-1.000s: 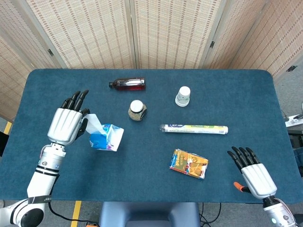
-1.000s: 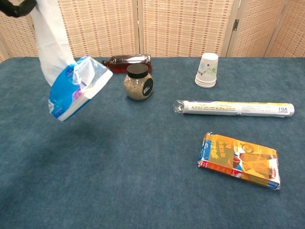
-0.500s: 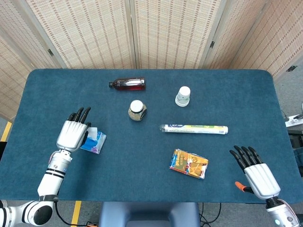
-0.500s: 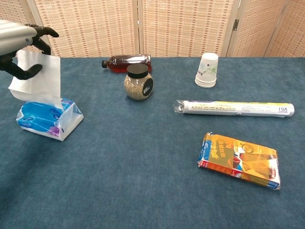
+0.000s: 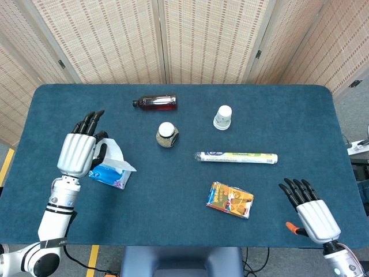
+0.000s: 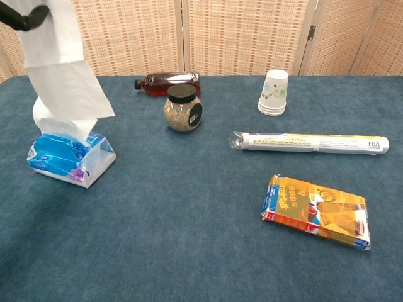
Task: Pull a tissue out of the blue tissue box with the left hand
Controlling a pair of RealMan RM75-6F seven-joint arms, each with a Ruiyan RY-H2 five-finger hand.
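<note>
The blue tissue box (image 5: 109,175) (image 6: 68,160) rests on the blue table at the left. A white tissue (image 6: 63,82) (image 5: 115,152) stretches up from its slot, its lower end still in the box. My left hand (image 5: 79,151) is raised above the box and pinches the tissue's top; in the chest view only dark fingertips (image 6: 25,16) show at the top left corner. My right hand (image 5: 309,211) hovers above the table's near right edge, fingers apart, holding nothing.
A brown bottle (image 5: 154,103) lies at the back. A seed jar (image 5: 166,134) stands right of the box, a paper cup (image 5: 222,117) further right. A long wrapped roll (image 5: 236,157) and an orange packet (image 5: 230,199) lie mid-right.
A second ago the box hung in the air from the tissue. It then came down onto the table with the hand low. Now the left hand has risen, drawing the tissue out longer.
</note>
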